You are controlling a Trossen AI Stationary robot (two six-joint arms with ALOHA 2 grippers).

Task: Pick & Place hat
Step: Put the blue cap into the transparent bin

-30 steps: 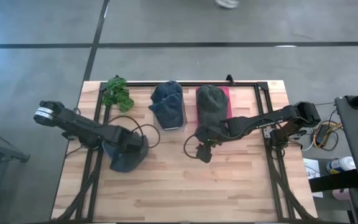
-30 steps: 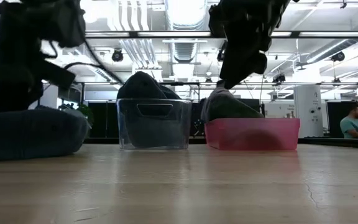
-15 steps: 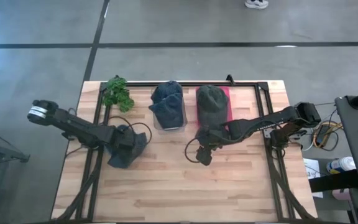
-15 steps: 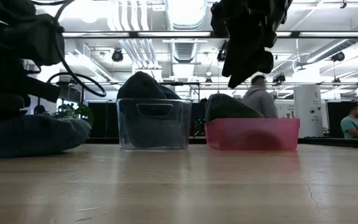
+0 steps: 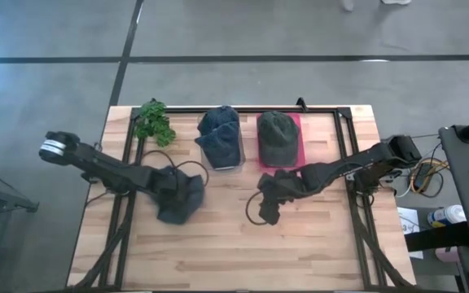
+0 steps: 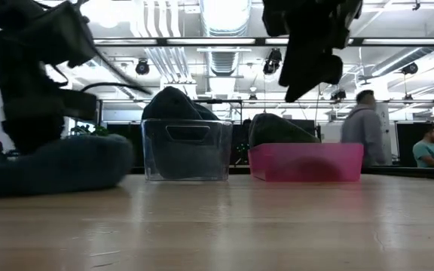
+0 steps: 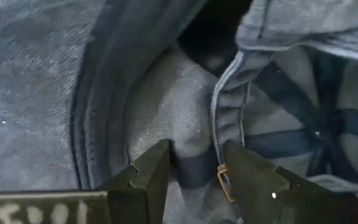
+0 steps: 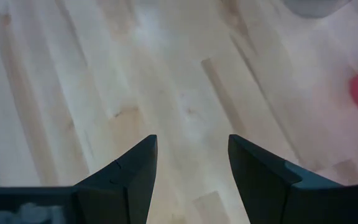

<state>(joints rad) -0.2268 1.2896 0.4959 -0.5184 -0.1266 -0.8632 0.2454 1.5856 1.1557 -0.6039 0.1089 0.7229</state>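
A blue denim hat (image 5: pixel 184 202) lies on the table left of centre, and its underside fills the left wrist view. My left gripper (image 5: pixel 172 185) is over its left part and part open on it. In the low view the hat (image 6: pixel 59 167) rests on the wood. My right gripper (image 5: pixel 269 212) hangs open over bare table in front of the pink bin (image 5: pixel 298 130), which holds a green hat (image 5: pixel 277 137). A clear bin (image 5: pixel 236 161) holds another blue hat (image 5: pixel 221 134). My left gripper's two fingers stand apart, pressed into the denim hat by its back strap (image 7: pixel 194 169), next to a small metal buckle (image 7: pixel 222 182). The fingers come from above, slanting from the table's left side. The hat's crown lies on the table.
A small green plant (image 5: pixel 153 122) stands at the far left corner. The two bins sit side by side along the far edge. Bare wood (image 8: pixel 166 93) lies under my right gripper and across the near half. People move in the room beyond the table.
My left gripper first moved a little toward the table's left and came down onto the denim hat, then slid it toward the right, still part open. The hat stayed on the wood. My right gripper moved away from the pink bin toward the near edge, staying open.
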